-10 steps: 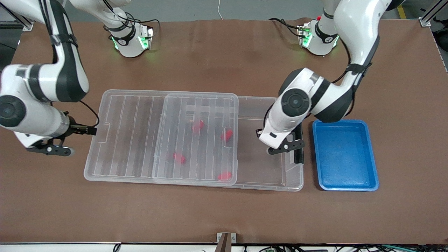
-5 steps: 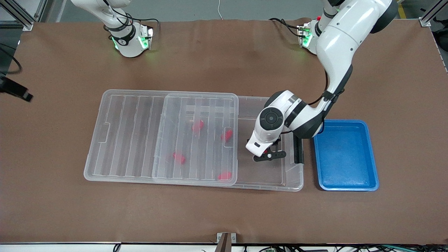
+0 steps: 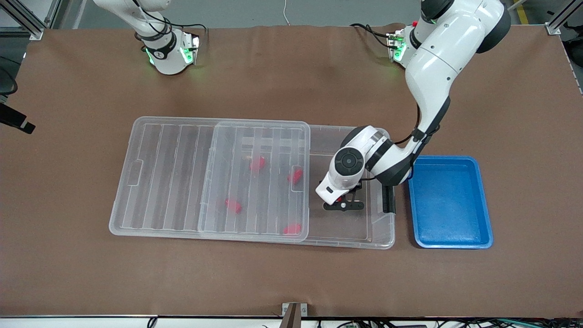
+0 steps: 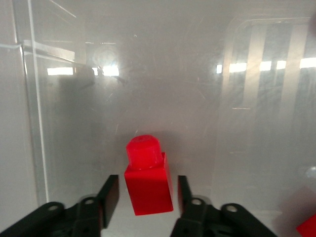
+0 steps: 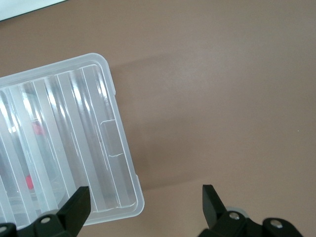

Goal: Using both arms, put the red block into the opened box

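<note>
— Where is your left gripper [image 4: 147, 200]?

— I'm holding it down inside the box [image 3: 381, 239], fingers [image 4: 109, 193] parted, the block [image 4: 146, 180] lying between them, gaps either side (gripping nothing).

— And the right gripper [image 5: 145, 200]?

— I'm hovering it wide open, empty, over the table [image 5: 222, 89] beside the lid [image 5: 64, 143].

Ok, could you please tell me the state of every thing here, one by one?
box: open at the left arm's end.
lid: slid toward the right arm's end, half covering the box.
red block: on its side on the box floor, not gripped.
four other red blocks: in the box, under the lid.
left gripper: open, around the red block.
right gripper: open, by the lid's end.
blue tray: empty.
</note>
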